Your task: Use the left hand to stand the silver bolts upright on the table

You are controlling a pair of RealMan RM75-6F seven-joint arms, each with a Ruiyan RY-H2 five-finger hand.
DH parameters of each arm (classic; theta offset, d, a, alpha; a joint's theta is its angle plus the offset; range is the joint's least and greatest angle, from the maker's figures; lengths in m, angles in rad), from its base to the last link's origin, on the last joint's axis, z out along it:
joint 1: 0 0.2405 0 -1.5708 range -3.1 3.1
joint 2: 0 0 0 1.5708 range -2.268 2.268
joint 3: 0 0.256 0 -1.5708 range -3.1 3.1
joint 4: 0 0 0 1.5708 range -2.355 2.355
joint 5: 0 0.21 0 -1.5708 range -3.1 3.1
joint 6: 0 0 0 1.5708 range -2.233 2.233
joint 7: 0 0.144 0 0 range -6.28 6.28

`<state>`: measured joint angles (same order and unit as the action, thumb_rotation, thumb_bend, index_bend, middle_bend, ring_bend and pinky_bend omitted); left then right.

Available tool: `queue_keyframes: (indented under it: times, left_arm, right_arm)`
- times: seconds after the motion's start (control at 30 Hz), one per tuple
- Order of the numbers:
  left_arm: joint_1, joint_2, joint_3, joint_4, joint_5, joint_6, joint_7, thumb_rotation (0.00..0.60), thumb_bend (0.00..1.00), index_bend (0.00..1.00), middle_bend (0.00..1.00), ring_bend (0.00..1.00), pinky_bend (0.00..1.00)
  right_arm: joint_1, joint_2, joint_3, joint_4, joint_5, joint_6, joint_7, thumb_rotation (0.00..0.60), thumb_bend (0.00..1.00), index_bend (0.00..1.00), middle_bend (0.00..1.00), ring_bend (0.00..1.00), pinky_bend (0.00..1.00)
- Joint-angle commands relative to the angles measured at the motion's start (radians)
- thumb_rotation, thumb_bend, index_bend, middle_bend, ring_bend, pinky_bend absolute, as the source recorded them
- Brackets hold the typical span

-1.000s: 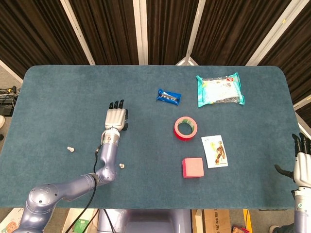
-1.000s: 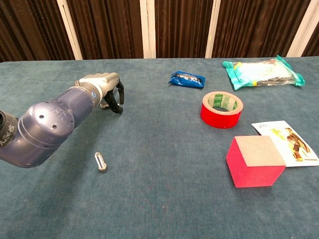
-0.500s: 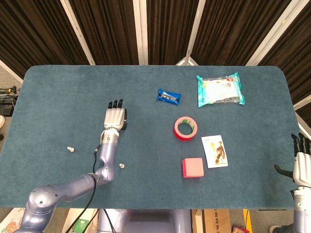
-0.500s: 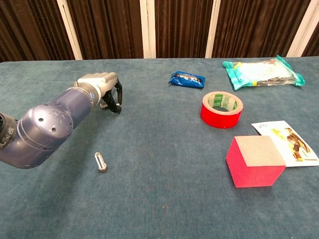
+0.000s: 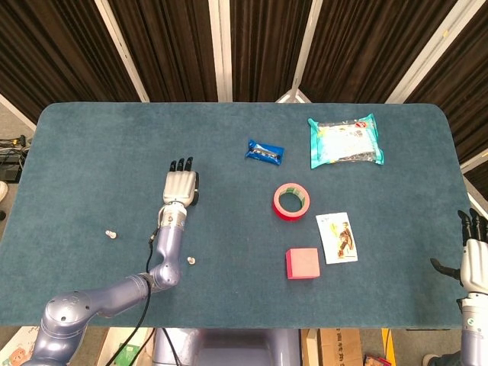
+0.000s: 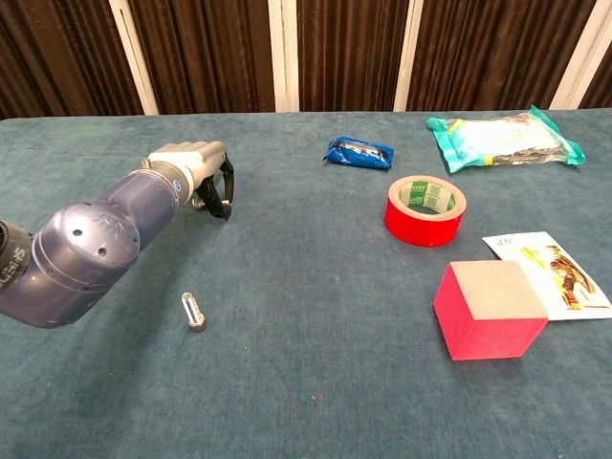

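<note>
A teal felt table (image 5: 91,152) fills the space before dark curtains. Nearest the robot, one silver bolt (image 6: 194,312) lies on its side just beside the left forearm; another bolt (image 5: 111,234) sits well apart toward the left edge. Farther out, the left hand (image 5: 181,185) rests palm-down, fingers curled downward, grasping nothing. The right hand (image 5: 474,259) hangs off the table's right edge, fingers loosely spread, empty.

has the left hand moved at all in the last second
Yes, slightly. In the chest view the left hand has drifted leftward, away from the red tape roll, while the lying silver bolt stays put.
</note>
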<state>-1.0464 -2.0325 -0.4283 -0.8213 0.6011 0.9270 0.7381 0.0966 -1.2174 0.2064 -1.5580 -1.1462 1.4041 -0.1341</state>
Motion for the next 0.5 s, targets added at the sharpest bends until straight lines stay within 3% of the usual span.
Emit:
queue_keyframes:
  times: [0.03, 0.5]
  left_arm:
    - [0.001, 0.000, -0.001, 0.001, 0.000, 0.001, 0.003, 0.600, 0.47, 0.52, 0.03, 0.00, 0.00]
    - [0.008, 0.006, -0.004, -0.004, 0.002, -0.004, 0.012, 0.600, 0.47, 0.51, 0.03, 0.00, 0.00]
  right_arm:
    - [0.000, 0.000, 0.000, 0.000, -0.001, 0.000, 0.001, 0.600, 0.01, 0.12, 0.01, 0.00, 0.00]
    - [0.002, -0.004, 0.000, 0.002, 0.001, -0.002, -0.002, 0.600, 0.01, 0.13, 0.01, 0.00, 0.00]
